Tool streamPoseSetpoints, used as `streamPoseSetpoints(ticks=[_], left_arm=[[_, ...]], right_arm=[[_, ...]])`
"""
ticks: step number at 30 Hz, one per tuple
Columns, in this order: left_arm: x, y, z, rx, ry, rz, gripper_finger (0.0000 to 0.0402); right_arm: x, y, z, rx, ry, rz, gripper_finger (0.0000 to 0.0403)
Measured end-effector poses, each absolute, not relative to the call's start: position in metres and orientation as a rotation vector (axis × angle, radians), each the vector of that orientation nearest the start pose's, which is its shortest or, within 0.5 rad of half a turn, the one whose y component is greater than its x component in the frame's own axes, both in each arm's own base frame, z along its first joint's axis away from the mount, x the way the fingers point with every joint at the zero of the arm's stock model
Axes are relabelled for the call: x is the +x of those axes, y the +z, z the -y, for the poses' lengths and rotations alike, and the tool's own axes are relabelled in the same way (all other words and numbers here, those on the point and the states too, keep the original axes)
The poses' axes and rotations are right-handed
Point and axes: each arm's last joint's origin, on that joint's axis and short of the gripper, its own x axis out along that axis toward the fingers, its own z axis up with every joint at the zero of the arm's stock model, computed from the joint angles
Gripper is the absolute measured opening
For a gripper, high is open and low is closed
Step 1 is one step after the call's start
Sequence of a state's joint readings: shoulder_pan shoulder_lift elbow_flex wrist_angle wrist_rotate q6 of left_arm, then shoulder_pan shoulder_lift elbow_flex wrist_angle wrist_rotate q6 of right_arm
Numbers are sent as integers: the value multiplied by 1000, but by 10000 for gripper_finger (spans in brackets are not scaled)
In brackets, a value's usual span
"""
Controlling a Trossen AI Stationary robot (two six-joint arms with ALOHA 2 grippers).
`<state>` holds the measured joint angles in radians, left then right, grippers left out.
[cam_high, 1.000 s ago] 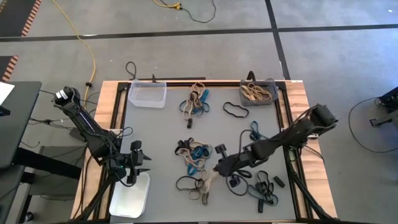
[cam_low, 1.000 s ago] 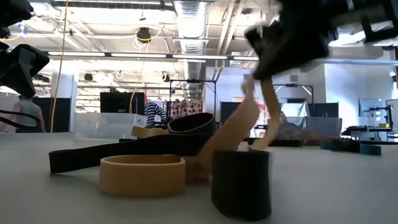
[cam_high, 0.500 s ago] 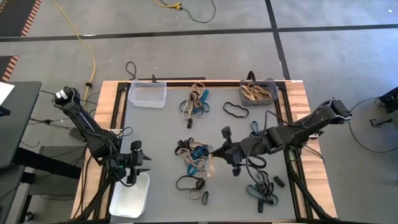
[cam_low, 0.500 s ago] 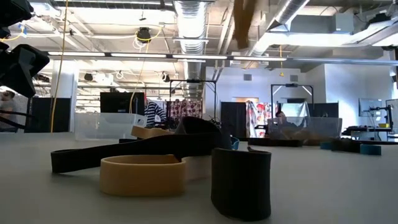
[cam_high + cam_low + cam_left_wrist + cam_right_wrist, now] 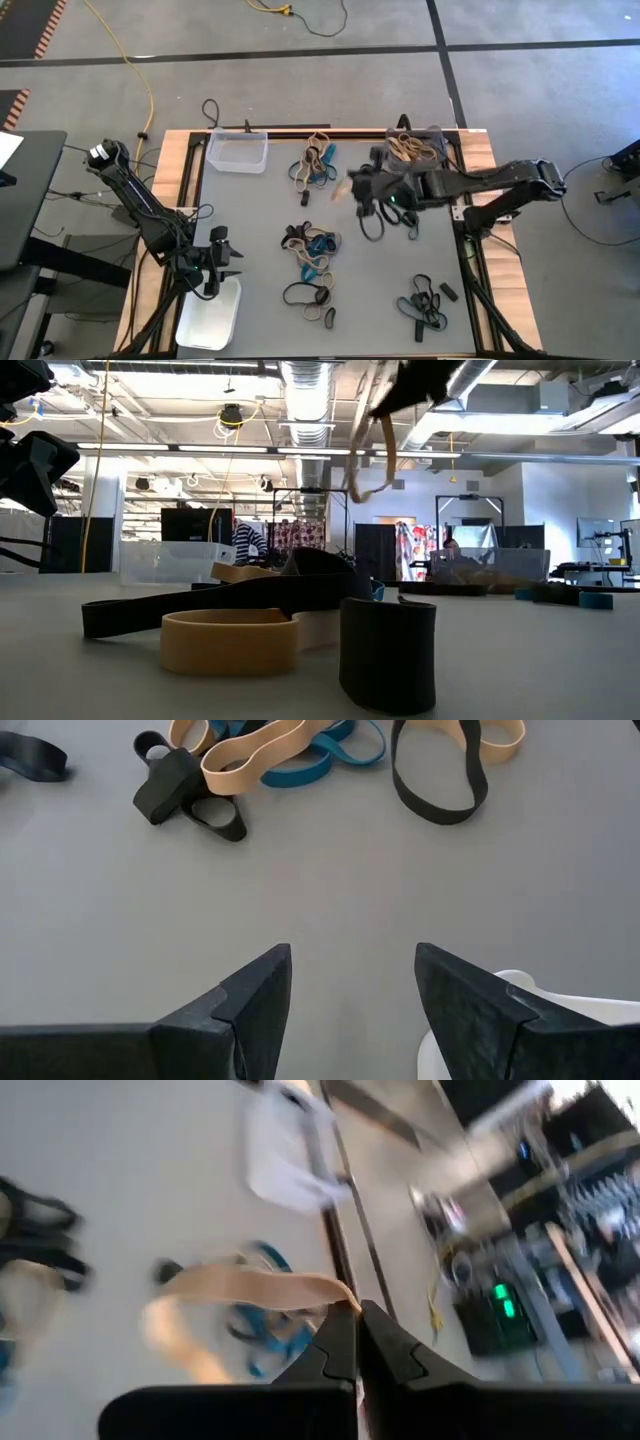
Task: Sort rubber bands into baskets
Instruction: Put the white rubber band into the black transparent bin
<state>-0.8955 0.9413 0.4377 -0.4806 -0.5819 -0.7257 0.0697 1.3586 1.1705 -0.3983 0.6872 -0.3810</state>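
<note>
My right gripper (image 5: 350, 190) hangs above the table's middle, shut on a tan rubber band (image 5: 368, 458) that dangles below it. Loose black, tan and blue rubber bands lie in heaps at the far middle (image 5: 315, 165), centre (image 5: 310, 248), near middle (image 5: 308, 297) and near right (image 5: 420, 306). The clear basket (image 5: 237, 152) stands at the far left. The dark grey basket (image 5: 416, 148), holding tan bands, stands at the far right. The white basket (image 5: 209, 316) is at the near left. My left gripper (image 5: 215, 262) waits open beside the white basket, over bare table (image 5: 350, 990). My right gripper pinches the tan band by one end of its loop (image 5: 335, 1292) between the tips of its two shut fingers (image 5: 385, 1342). The fingers slant downward. The band is lifted clear of the table and hangs slack below them (image 5: 360, 480).
Raised black rails (image 5: 330, 131) and wooden side boards (image 5: 480, 160) frame the grey mat. Wide bands lie right before the low camera: a tan one (image 5: 230, 642) and a black one (image 5: 388, 653). Bare mat lies between the heaps and the left side.
My right gripper, still shut, has risen from the near-middle heap and swung toward the table's far edge, tipping closer to level. The tan band has come up with it, from trailing on the heap to hanging clear.
</note>
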Motion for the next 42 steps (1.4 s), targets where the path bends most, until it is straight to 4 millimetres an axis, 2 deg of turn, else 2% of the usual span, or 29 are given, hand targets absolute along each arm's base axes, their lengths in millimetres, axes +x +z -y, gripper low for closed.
streamPoseSetpoints(ticks=[8,15,21,32,37,42], left_arm=[[112,175,114,-24,-10,-770,206],[112,175,114,-23,-10,-770,206],[112,175,114,-24,-10,-770,206],[112,175,114,-24,-9,-770,206],[112,175,114,-24,-9,-770,206],[112,175,114,-24,-9,-770,206]], right_arm=[[276,319,60,-446,-695,-846,25],[250,310,113,-304,-890,-989,25],[227,307,147,-221,-1017,-1068,26],[188,303,186,-86,-1188,-1179,25],[172,301,195,-27,-1235,-1233,25],[164,299,198,22,-1241,-1258,25]])
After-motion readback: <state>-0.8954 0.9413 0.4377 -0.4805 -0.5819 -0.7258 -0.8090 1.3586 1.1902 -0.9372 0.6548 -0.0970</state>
